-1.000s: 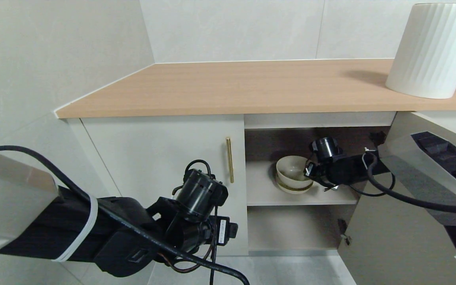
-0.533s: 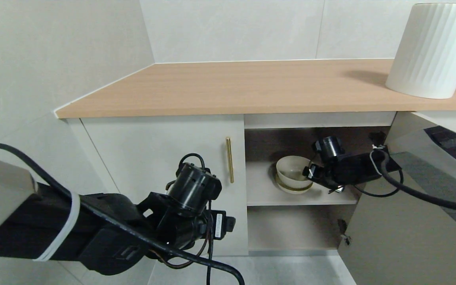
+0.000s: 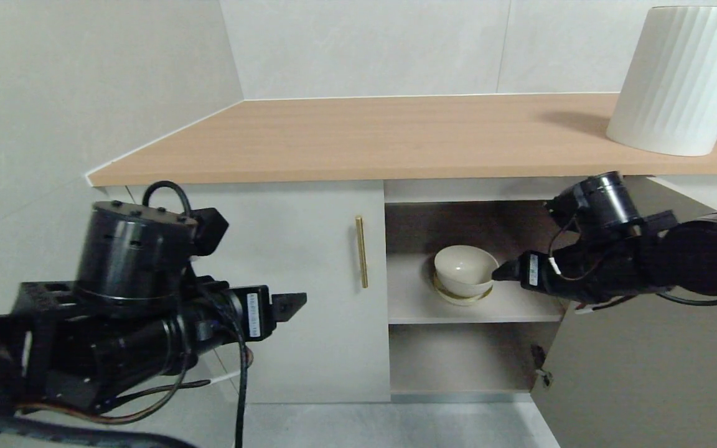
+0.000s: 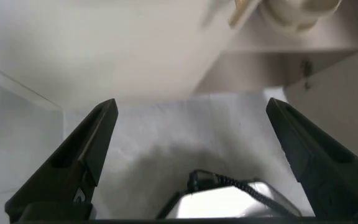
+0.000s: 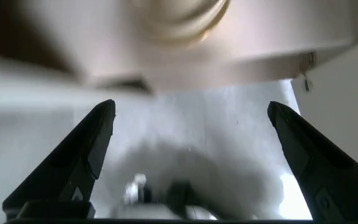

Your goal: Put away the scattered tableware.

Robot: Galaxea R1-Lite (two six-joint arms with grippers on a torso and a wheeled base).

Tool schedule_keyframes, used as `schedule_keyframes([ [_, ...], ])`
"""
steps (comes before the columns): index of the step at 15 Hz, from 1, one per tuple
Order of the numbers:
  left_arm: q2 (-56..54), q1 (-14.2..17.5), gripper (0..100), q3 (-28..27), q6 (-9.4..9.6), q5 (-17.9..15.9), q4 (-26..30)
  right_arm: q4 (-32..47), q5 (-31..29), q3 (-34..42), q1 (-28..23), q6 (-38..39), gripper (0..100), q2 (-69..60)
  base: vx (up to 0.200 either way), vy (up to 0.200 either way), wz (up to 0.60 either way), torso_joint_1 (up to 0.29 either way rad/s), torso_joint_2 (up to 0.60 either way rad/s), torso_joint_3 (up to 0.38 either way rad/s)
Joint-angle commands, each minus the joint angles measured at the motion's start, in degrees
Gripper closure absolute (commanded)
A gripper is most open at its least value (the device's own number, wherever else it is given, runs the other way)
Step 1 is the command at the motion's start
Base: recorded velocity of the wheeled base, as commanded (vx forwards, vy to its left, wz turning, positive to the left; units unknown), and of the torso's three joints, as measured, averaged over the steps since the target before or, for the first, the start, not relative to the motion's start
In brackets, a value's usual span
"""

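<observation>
The cream ceramic bowl (image 3: 464, 269) sits on the white cabinet shelf (image 3: 523, 308); with left gripper (image 4: 191, 106) and right gripper (image 5: 192, 107) fingers (image 4: 86, 149) spread and empty, I judge only closing the white cabinet door (image 3: 613, 373) remains.

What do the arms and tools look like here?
Both arms are matte black, with cylindrical wrist housings and loose black cables. The left tool and right tool each have black wedge-shaped fingers and a small white printed label near the base.

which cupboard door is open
The right door, swung outward beside the shelf with the bowl. The left door, with the gold handle, is shut flat.
</observation>
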Motion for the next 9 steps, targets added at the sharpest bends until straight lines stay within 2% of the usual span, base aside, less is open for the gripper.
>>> schedule_keyframes([
  [1, -9.97, 1.10, 0, 4.39, 0.56, -0.26, 0.01, 2.17, 1.59, 11.11, 3.66, -3.88, 0, -17.74, 0.000, 0.000, 0.00, 0.000, 0.00, 0.000],
  [4, -13.58, 3.39, 0, 7.46, 0.83, -0.34, -0.17, 4.01, 1.50, 16.12, 6.30, -4.06, 0, -22.84, 0.000, 0.000, 0.00, 0.000, 0.00, 0.000],
  [7, -13.05, 3.39, 0, 7.55, 2.41, -0.34, -0.26, 4.19, 1.24, 17.44, 7.44, -3.88, 0, -23.19, 0.000, 0.000, 0.00, 0.000, 0.00, 0.000],
  [9, -12.43, 3.39, 0, 7.55, 2.41, -0.34, -0.26, 3.92, 1.24, 17.62, 7.44, -3.97, 0, -22.93, 0.000, 0.000, 0.00, 0.000, 0.00, 0.000],
])
